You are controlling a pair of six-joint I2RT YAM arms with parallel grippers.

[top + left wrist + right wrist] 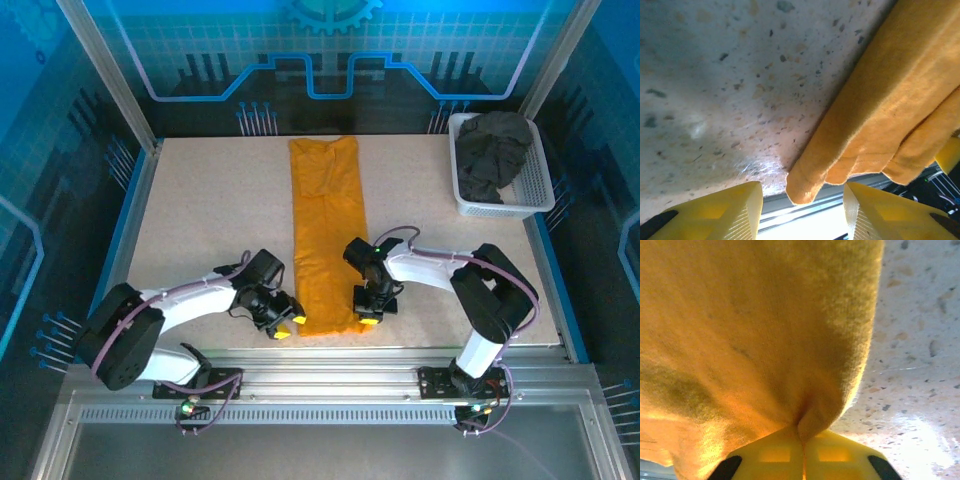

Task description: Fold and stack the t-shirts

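The orange-yellow t-shirt [326, 230] lies folded into a long narrow strip down the middle of the table, its near end at the front edge. My right gripper [371, 316] is shut on the strip's near right corner, the cloth [760, 340] bunched between its yellow fingers [840, 455]. My left gripper [284, 328] stands open at the near left corner; that corner of the orange-yellow t-shirt [805, 185] hangs between its two yellow fingertips [725, 212] without being pinched. The dark charcoal grey t-shirt [492, 152] sits crumpled in the basket.
A white mesh basket [536, 188] stands at the back right corner of the speckled table [200, 220]. A metal rail [330, 355] runs along the table's near edge, just below both grippers. Blue panels wall in the back and sides.
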